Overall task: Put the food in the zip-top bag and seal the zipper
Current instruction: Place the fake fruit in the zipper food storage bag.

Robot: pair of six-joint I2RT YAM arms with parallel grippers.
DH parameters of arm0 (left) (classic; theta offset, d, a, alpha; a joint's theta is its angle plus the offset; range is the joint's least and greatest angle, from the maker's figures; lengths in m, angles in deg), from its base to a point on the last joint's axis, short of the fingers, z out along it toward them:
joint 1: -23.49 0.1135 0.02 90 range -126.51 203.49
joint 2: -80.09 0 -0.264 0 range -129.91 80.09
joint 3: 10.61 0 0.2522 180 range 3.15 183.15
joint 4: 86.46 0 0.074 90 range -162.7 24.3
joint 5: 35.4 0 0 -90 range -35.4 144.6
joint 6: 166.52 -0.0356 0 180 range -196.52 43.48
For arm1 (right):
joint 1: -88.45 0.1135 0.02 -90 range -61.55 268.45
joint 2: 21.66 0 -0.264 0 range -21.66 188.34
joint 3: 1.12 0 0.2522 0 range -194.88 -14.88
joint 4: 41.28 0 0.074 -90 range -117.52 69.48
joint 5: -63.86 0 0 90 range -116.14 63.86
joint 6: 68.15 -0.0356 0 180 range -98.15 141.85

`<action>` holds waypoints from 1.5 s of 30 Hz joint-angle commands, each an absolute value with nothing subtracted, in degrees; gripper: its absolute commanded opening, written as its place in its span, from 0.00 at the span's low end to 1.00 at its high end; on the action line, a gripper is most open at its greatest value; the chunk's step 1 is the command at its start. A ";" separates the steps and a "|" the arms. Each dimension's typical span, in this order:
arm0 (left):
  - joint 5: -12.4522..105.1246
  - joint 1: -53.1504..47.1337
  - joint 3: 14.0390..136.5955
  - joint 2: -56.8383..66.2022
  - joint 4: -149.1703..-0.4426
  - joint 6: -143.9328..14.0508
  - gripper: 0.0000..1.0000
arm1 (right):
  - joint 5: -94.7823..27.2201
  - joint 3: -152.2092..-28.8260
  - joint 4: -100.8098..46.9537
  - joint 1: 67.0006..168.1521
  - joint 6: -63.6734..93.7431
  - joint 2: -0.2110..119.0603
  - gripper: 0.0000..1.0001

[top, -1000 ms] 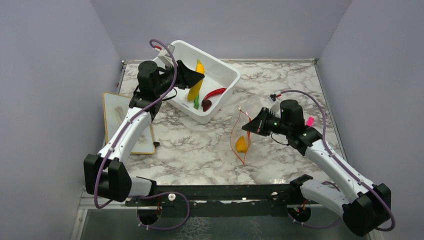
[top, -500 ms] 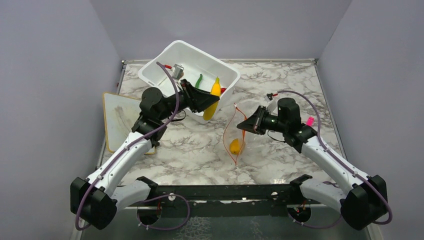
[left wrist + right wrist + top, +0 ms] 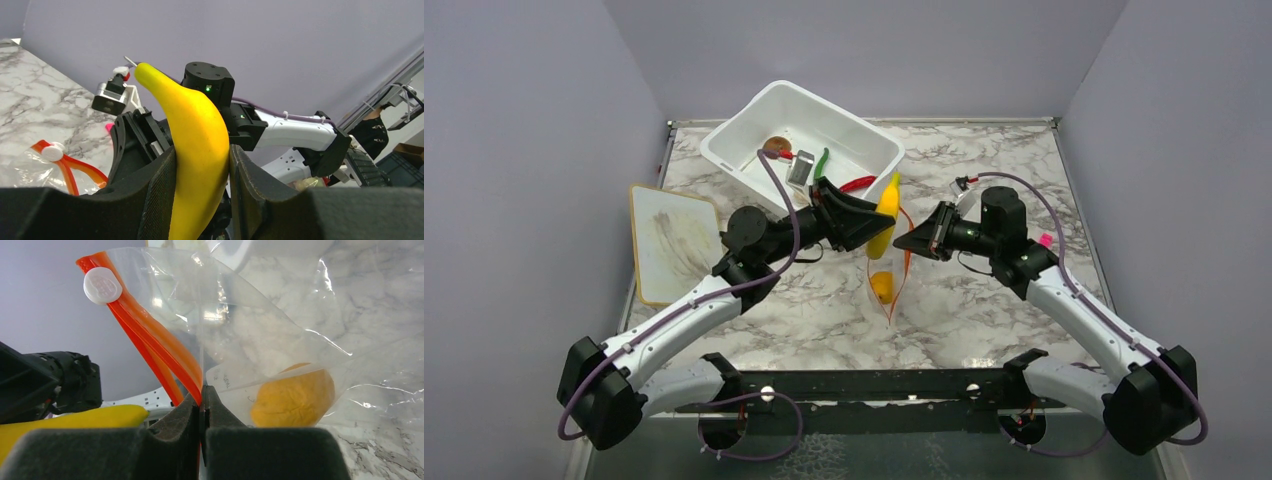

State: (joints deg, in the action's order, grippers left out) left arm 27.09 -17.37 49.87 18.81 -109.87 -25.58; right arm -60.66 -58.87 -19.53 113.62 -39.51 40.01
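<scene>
My left gripper point(image 3: 874, 215) point(image 3: 202, 165) is shut on the yellow banana point(image 3: 885, 214) point(image 3: 192, 150) and holds it in the air just left of the bag's mouth. My right gripper point(image 3: 910, 243) point(image 3: 202, 400) is shut on the orange-red zipper point(image 3: 905, 258) point(image 3: 160, 355) of the clear zip-top bag point(image 3: 886, 282) point(image 3: 280, 340), holding the mouth up. An orange fruit point(image 3: 882, 287) point(image 3: 295, 397) lies inside the bag. The banana's tip also shows in the right wrist view point(image 3: 70, 422). In the white tub point(image 3: 724, 140), a long green pod point(image 3: 821, 160), a red chili point(image 3: 856, 184) and a brown ball point(image 3: 776, 144) remain.
The white tub stands at the back, left of centre. A flat white board point(image 3: 669, 240) lies on the left of the marble table point(image 3: 984, 320). Grey walls enclose the table on three sides.
My left arm has carried the banana out of the tub, rightwards and nearer, up to the bag's mouth. My right gripper has shifted the bag a little to the left.
</scene>
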 commanded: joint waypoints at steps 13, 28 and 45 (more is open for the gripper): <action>32.70 -23.22 41.93 13.49 -127.00 -32.48 0.24 | -65.21 -58.96 -22.51 113.67 -40.64 37.38 0.01; 35.16 -23.47 35.14 12.97 -126.51 -40.08 0.28 | -65.01 -61.10 -21.50 113.67 -39.08 37.16 0.01; 39.42 -23.52 33.53 14.14 -119.58 -42.14 0.36 | -59.59 -64.66 -18.06 113.67 -35.87 36.45 0.01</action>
State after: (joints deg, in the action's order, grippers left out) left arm 36.60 -23.16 34.24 12.85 -121.32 -40.99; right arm -61.14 -62.08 -17.72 113.62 -36.65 37.17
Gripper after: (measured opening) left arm 0.403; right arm 0.015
